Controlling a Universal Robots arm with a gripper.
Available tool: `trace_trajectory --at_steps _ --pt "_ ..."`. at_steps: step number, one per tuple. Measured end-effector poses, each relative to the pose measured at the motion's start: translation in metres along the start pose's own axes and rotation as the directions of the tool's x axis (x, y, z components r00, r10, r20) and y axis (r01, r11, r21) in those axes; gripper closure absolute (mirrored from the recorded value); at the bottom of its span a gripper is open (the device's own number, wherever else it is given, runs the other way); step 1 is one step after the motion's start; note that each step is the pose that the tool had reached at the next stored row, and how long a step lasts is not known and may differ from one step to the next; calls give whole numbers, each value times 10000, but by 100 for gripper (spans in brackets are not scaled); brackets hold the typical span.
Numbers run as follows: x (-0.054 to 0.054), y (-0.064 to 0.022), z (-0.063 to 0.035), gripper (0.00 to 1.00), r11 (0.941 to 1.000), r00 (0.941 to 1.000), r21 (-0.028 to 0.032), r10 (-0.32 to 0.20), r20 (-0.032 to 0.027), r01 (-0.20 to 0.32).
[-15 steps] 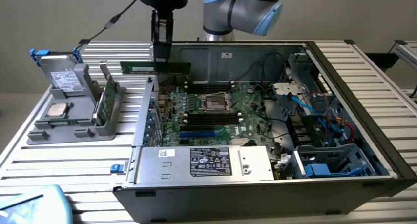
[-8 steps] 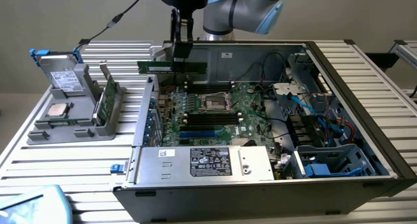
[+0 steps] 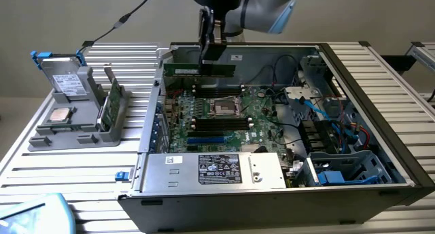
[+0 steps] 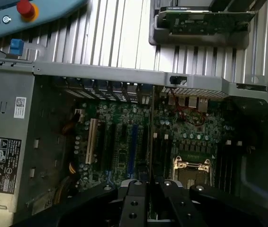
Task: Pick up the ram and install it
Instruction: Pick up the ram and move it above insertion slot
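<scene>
Past the near power supply (image 3: 217, 170), I am holding the ram (image 3: 183, 70) pinched in the closed claw (image 3: 212, 59) above the far memory slots (image 3: 217, 86), judging it needs squaring with one slot, level.

letters "UNIVE" cut off at the edge of the blue pendant (image 4: 49, 12), a round power sign beside them, black label (image 3: 219, 169) on the power supply with round marks and print too small to read, white barcode sticker (image 3: 174, 160) beside it, warning triangles on that label in the wrist view
</scene>
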State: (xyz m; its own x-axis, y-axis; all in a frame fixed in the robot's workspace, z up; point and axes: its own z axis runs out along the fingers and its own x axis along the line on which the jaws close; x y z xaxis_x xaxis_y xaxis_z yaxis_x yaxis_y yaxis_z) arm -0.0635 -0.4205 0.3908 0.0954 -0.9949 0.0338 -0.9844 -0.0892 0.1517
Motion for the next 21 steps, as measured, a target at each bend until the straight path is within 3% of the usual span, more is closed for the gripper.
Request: trace_trajectory --at_steps 7,11,15,21 --pt "5 -317 -31 86 10000 10000 0 0 0 0" --pt "-88 -472 7 86 10000 10000 1 -1 0 1" --pt "-213 -515 71 86 10000 10000 -1 0 -1 0" --pt "-227 -530 159 86 10000 10000 29 56 6 -56"
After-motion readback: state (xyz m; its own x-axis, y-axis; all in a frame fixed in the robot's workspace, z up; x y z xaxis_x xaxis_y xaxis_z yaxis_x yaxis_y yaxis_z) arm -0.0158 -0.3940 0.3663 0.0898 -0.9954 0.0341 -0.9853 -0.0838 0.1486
